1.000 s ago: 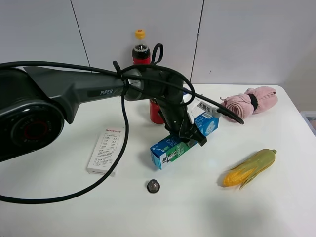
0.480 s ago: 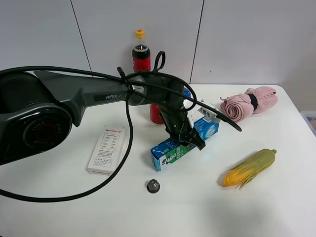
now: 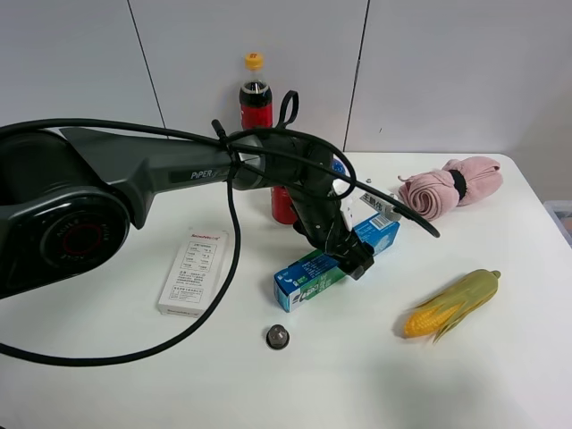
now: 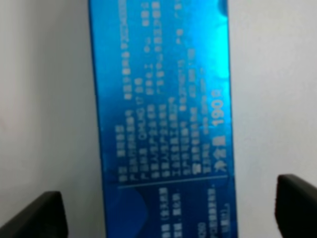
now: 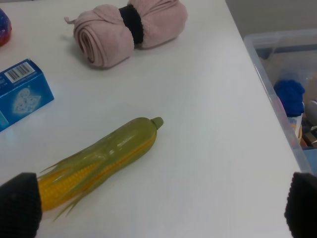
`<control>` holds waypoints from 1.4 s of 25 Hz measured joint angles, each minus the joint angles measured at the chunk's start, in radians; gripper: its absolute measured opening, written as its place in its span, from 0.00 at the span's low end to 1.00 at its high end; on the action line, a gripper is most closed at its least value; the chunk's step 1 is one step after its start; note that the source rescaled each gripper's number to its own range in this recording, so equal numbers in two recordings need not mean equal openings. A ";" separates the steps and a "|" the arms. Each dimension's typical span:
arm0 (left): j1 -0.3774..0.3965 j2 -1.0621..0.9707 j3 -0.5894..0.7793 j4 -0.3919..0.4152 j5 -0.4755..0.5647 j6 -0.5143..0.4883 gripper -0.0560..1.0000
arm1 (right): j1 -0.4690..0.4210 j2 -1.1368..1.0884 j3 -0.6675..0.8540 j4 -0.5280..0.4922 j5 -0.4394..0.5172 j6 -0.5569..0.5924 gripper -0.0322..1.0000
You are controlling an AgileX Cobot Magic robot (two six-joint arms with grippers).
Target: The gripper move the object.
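Left gripper (image 3: 355,261) hovering over blue-green toothpaste carton (image 3: 308,279) on white table (image 3: 500,375), jaws gaping either side, not touching it, right gripper (image 5: 163,208) gaping wide near corn cob (image 5: 99,163)

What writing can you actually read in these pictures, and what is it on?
"PiPER": on the black robot arm.
"190": on the long blue-green cardboard carton; its other print is blurred.
Too small to read: the print on the flat white cardboard box.
Unreadable: the label of the red-labelled plastic cola bottle.
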 joint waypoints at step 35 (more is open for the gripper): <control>0.776 -0.691 -0.001 0.430 0.044 -0.112 0.76 | 0.000 0.000 0.000 0.000 0.000 0.000 1.00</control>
